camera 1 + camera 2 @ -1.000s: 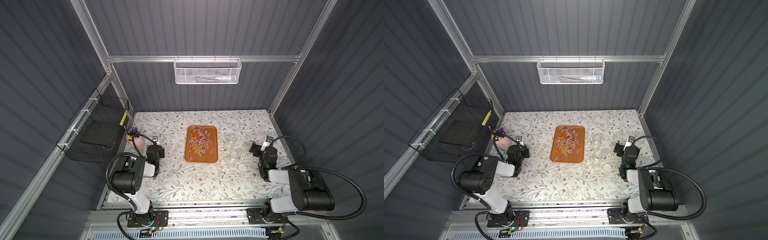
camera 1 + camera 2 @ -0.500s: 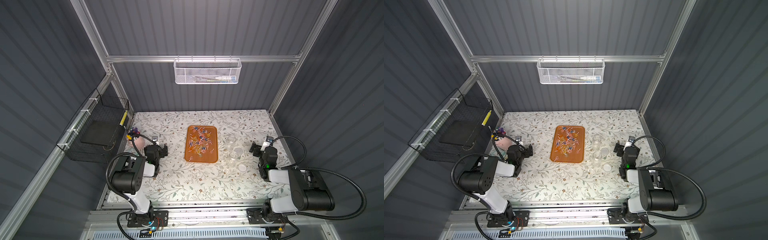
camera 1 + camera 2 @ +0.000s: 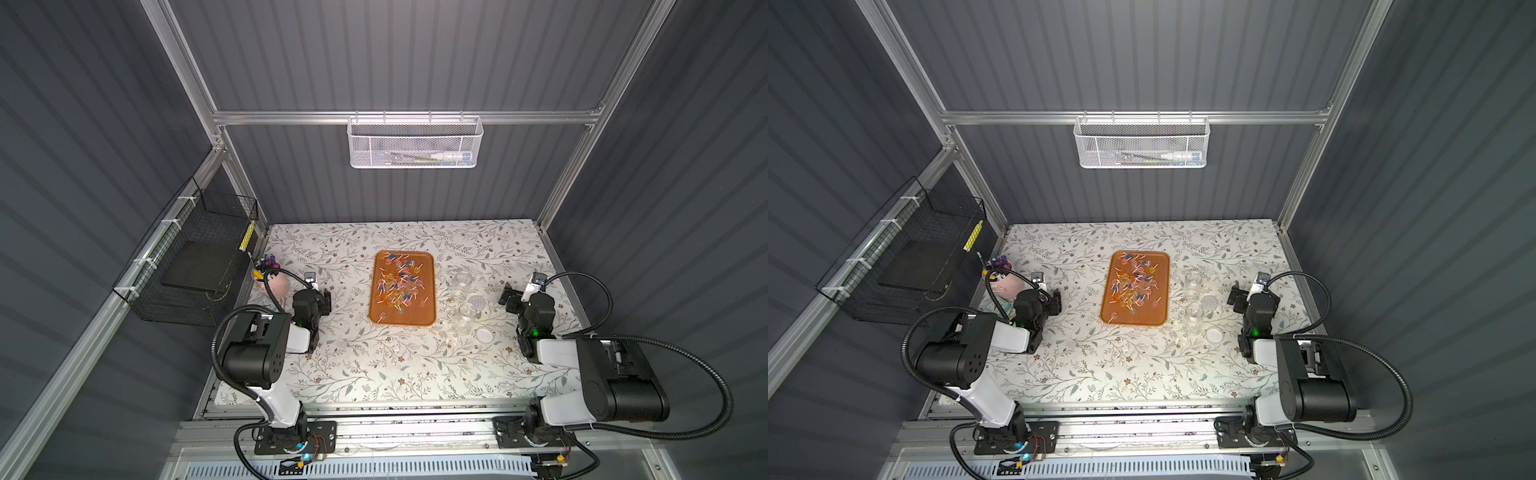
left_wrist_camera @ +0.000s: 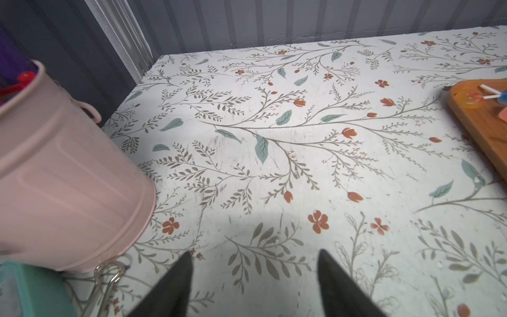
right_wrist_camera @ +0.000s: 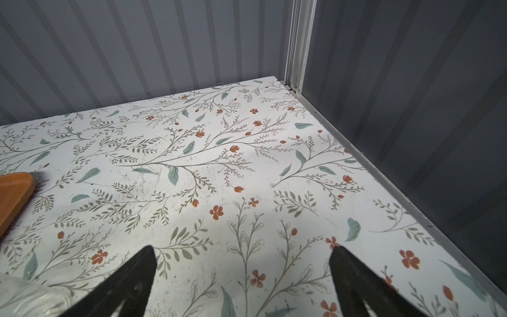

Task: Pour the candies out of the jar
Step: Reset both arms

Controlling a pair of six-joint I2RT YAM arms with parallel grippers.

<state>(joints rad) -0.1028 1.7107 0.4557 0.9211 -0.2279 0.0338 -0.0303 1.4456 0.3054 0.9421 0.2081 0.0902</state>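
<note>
The left gripper (image 4: 253, 254) has opened up since a moment ago. Its two dark fingers now stand apart with nothing between them, low over the table (image 4: 274, 123) on the left side, beside a pink bucket (image 4: 68, 178). Nothing else has moved. The right gripper (image 5: 242, 248) is spread wide too and holds nothing, over on the right side. The candies (image 3: 400, 286) lie all over the tray (image 3: 401, 321) in the middle of the table, so the pouring looks done. The clear jars (image 3: 467, 313) stand just right of the tray. They look empty, but they are small and see-through, so it is hard to be sure. Round lids (image 3: 484, 335) lie near them. Little seems left to do. The candies have round, shiny orange, pink and blue heads on thin white sticks. The tray is smooth brown wood with rounded corners. The table is flat and white, with printed leaves and red flowers. The pink bucket has ridges around it.
</note>
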